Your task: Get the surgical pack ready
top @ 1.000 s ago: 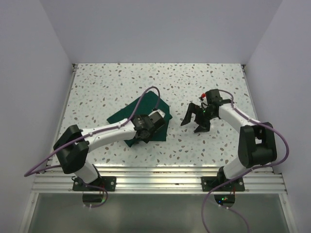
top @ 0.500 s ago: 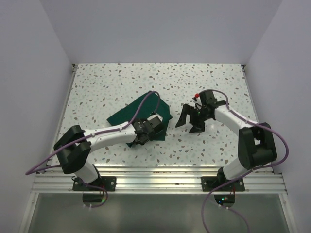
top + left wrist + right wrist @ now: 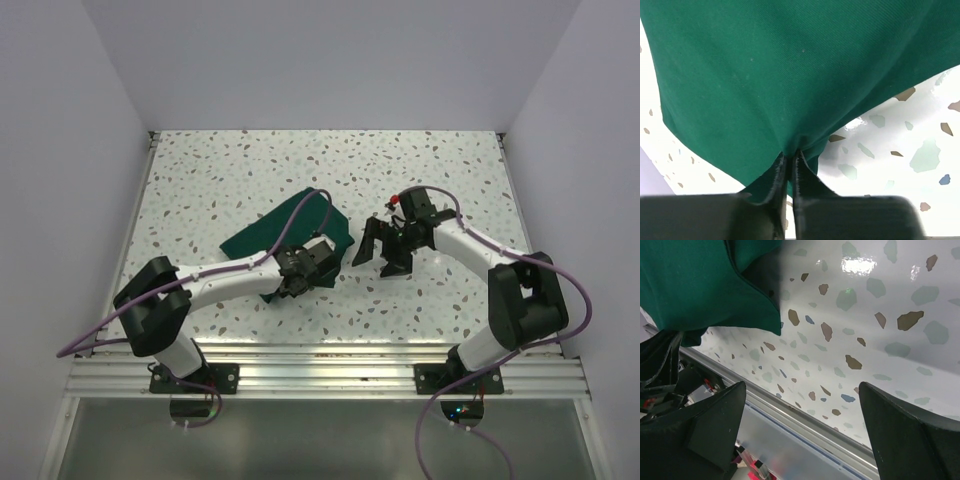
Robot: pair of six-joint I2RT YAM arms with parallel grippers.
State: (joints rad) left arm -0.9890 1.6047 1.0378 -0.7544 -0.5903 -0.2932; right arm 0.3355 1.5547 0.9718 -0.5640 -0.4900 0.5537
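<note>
Item: surgical pack [image 3: 255,235]. Green drape, lying on table [image 3: 250,165], centre-left.
Left gripper [image 3: 789,157]: jaws narrow, pinching drape's near edge.
Right gripper [image 3: 378,250]: jaws wide, empty, just right of drape's right corner.
Step, judged: grasp for fold.
Next: right claw needs corner hold.

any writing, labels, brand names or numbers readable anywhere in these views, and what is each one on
None: no readable text in any view.
The green drape is plain cloth, with no tag or print showing.
The speckled table carries only its coloured flecks.
The left arm and right arm show no legible marking.
The small coloured bits below the rail in the right wrist view are too blurred to read.
</note>
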